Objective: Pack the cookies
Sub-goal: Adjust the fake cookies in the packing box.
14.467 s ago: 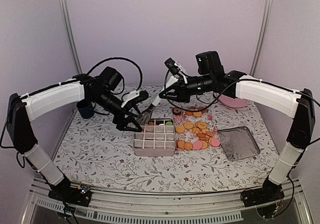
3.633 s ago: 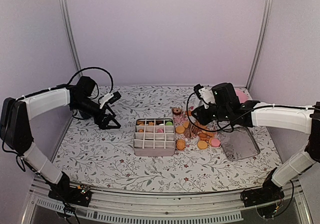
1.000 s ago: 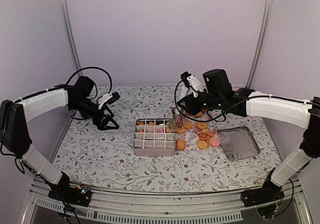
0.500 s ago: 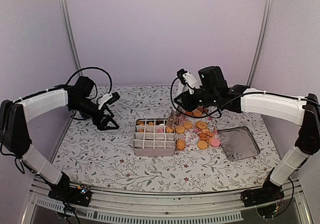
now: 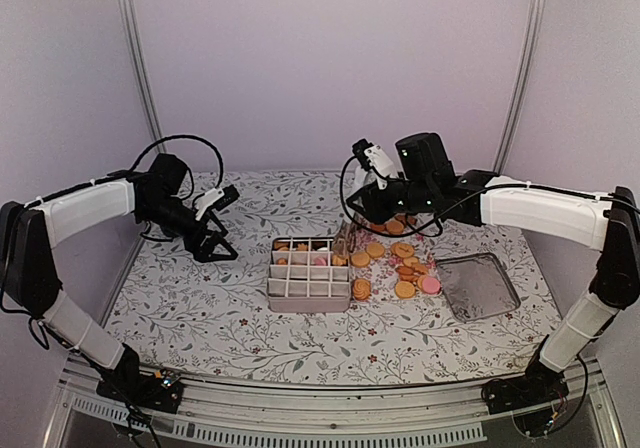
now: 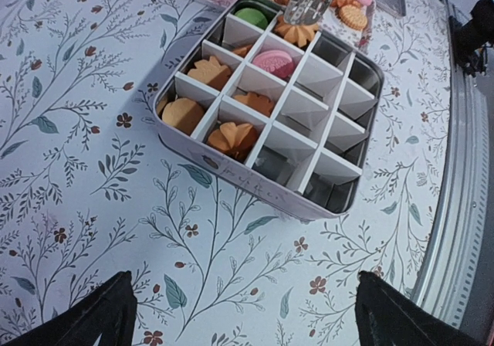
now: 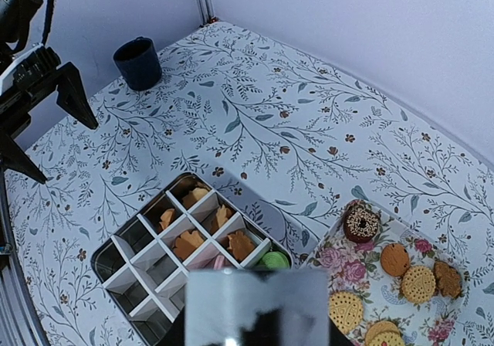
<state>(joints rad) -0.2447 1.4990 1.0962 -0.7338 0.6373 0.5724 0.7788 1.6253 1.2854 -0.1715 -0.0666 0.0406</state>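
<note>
The grey divided box sits mid-table and holds several orange cookies, a pink one and a green one in its far cells. Loose cookies lie to its right. My right gripper hangs over the box's far right corner. In the left wrist view it holds clear tongs, with an orange scalloped cookie at their tips in the cell beside the green one. In the right wrist view the tongs hide that cell. My left gripper is open and empty over bare cloth left of the box.
A floral tray under the loose cookies also carries a chocolate ring. A tin lid lies right of the pile. A dark mug stands at the far left. The box's near cells are empty.
My right gripper went from the cookie pile to the box's far right corner and now barely shifts left. The left arm has held still since 3.6 s ago.
</note>
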